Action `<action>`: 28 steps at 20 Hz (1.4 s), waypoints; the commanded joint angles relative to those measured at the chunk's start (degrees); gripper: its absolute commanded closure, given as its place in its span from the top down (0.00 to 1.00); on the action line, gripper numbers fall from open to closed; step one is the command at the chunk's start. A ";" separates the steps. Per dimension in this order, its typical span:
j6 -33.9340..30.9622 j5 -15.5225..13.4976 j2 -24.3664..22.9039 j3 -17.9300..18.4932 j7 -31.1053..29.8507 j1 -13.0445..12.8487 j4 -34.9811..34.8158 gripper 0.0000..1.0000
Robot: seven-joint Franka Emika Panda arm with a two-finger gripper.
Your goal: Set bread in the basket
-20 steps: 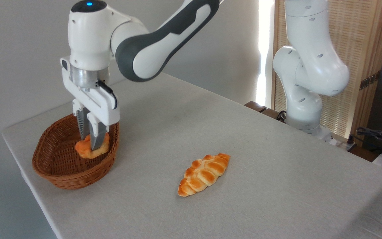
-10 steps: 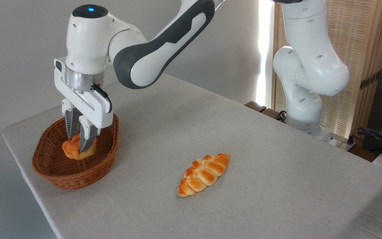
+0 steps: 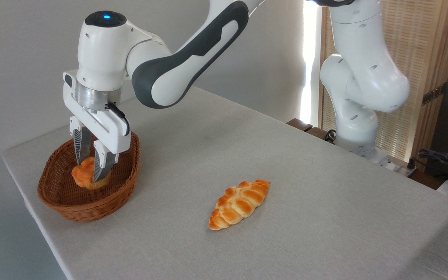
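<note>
The bread [image 3: 81, 174], a small round orange bun, is low inside the brown wicker basket [image 3: 86, 212] at the table's left end. My gripper [image 3: 89, 172] points down at a slant into the basket, its two ridged fingers [image 3: 101, 165] part open on either side of the bun. The nearer finger covers part of the bun's right half. Whether the bun touches the basket floor cannot be told from this view.
A longer braided golden loaf [image 3: 239, 204] lies on the grey tablecloth [image 3: 286, 175] near the middle. The arm's white base [image 3: 358, 128] stands at the table's far right edge. The basket sits close to the table's left and front-left edges.
The gripper moved the bun slightly leftward inside the basket and opened its fingers wider. The braided loaf has not moved.
</note>
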 commanded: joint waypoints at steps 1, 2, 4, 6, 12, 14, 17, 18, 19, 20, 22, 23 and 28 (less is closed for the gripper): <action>0.63 -0.57 -0.12 -0.02 0.87 0.24 0.50 1.00; 0.63 -0.57 -0.20 -0.03 0.87 0.33 0.50 1.00; 0.63 -0.57 -0.20 -0.03 0.87 0.42 0.59 1.00; 0.63 -0.66 -0.29 -0.03 0.78 0.42 0.59 1.00; 0.19 -0.57 -0.47 0.15 0.61 0.42 0.59 1.00; -1.56 -0.57 -1.34 0.50 0.61 0.42 0.59 1.00; -12.43 -0.57 -5.90 1.46 3.93 1.03 0.59 1.00; -15.95 -0.57 -7.57 1.56 5.60 1.47 0.59 1.00; -19.03 -0.57 -10.02 2.25 7.62 1.91 0.59 1.00; -21.76 -0.57 -12.22 3.39 10.16 2.26 0.59 1.00; -28.52 -0.48 -14.96 5.15 14.82 2.61 0.59 1.00; -31.95 0.04 -15.84 6.46 17.02 2.62 0.68 1.00; -45.15 12.69 -15.94 6.13 21.44 4.20 6.29 1.00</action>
